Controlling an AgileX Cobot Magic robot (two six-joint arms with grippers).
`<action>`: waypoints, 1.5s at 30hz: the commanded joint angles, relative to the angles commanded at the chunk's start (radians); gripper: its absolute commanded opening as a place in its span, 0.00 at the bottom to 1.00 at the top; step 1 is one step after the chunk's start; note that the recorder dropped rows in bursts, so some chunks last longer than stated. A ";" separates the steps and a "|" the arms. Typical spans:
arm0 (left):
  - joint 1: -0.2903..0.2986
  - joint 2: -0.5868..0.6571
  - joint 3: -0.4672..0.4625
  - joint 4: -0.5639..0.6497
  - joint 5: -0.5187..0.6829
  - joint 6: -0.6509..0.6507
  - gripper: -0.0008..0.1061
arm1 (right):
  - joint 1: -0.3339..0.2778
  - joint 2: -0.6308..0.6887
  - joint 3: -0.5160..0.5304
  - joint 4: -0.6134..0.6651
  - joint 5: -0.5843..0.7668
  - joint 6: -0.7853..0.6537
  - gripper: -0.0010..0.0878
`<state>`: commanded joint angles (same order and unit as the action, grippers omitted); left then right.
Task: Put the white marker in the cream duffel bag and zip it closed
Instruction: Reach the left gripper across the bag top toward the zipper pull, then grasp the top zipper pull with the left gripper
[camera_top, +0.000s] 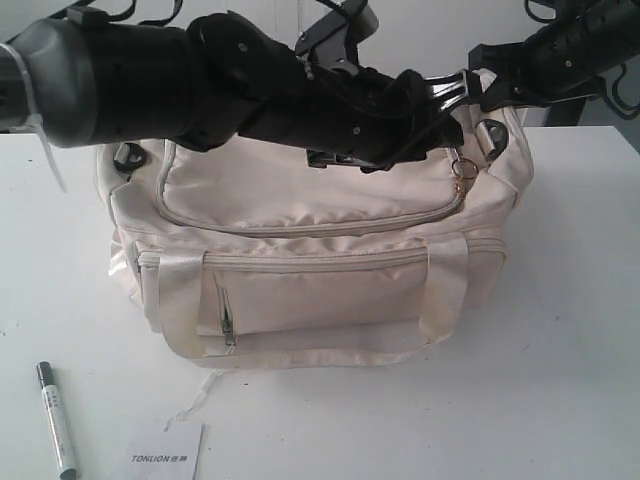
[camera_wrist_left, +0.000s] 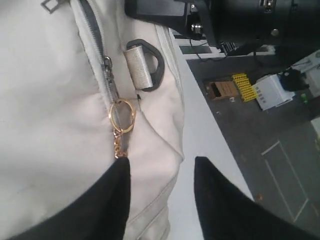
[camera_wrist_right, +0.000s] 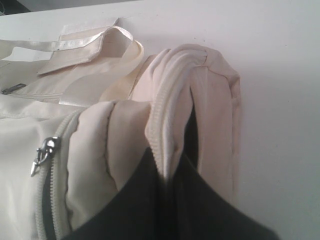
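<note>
Right jaws pinch a fold of the cream duffel bag (camera_wrist_right: 200, 90), likely bracing it, left jaws gaping beside the gold chain pull (camera_wrist_left: 118, 144), white marker (camera_top: 55, 420) lying outside.

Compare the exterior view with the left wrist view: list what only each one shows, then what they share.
Only the exterior view: the white marker lying on the table in front of the bag, near the TONLION card, and the front zip pocket. Only the left wrist view: the floor beside the table, with a yellow block. Both: the cream duffel bag, its gold chain pull and a black end ring.
</note>
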<state>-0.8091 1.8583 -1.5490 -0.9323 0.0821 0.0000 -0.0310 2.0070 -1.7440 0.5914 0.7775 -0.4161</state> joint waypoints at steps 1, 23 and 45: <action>0.000 0.009 0.000 -0.002 -0.002 0.000 0.45 | 0.000 0.000 0.000 0.000 0.000 0.000 0.01; -0.016 0.088 -0.066 -0.057 -0.088 0.000 0.45 | 0.000 0.000 0.000 0.000 0.000 0.000 0.01; -0.030 0.207 -0.156 -0.054 -0.165 -0.030 0.45 | 0.000 0.000 0.000 0.000 0.000 0.000 0.01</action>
<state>-0.8390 2.0654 -1.7051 -0.9862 -0.0825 -0.0296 -0.0310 2.0070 -1.7440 0.5914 0.7775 -0.4161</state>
